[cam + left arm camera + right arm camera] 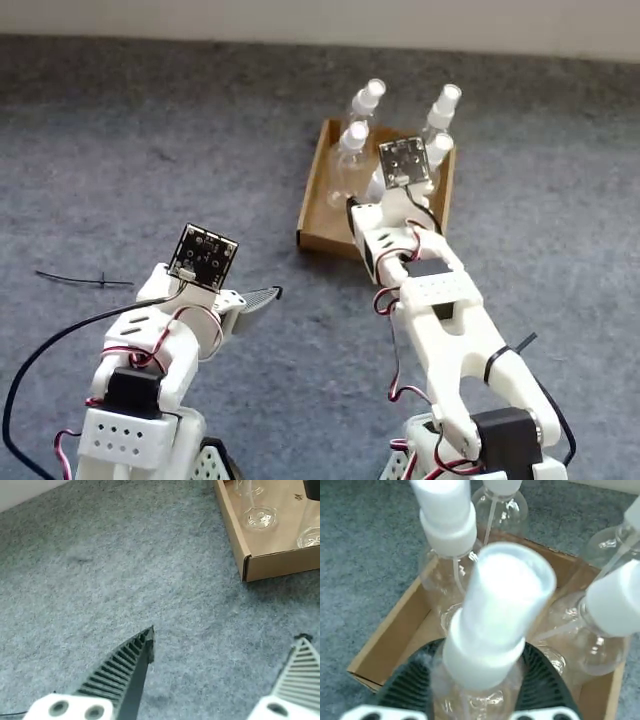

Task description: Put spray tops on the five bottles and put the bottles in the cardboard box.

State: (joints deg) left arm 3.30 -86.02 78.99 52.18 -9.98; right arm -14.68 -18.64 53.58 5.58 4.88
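We see shallow cardboard box (318,200) on grey carpet (150,150). Five clear bottles (350,172), white spray tops (371,95) fitted: four upright toward far end, fifth bottle (490,630) nearer, over box middle.

High view: fixed off the arms, above and behind both bases, facing down and forward over the grey carpet (150,120); far enough back to take in both arms and the cardboard box (312,200). Left wrist view: low over the carpet, looking out past the parted fingers of the left gripper (226,636), 1 box corner farther off. Right wrist view: very near, aimed down along the right gripper (482,655) at the bottle (495,600) clamped in it, above the box. Box common to all 3 views.
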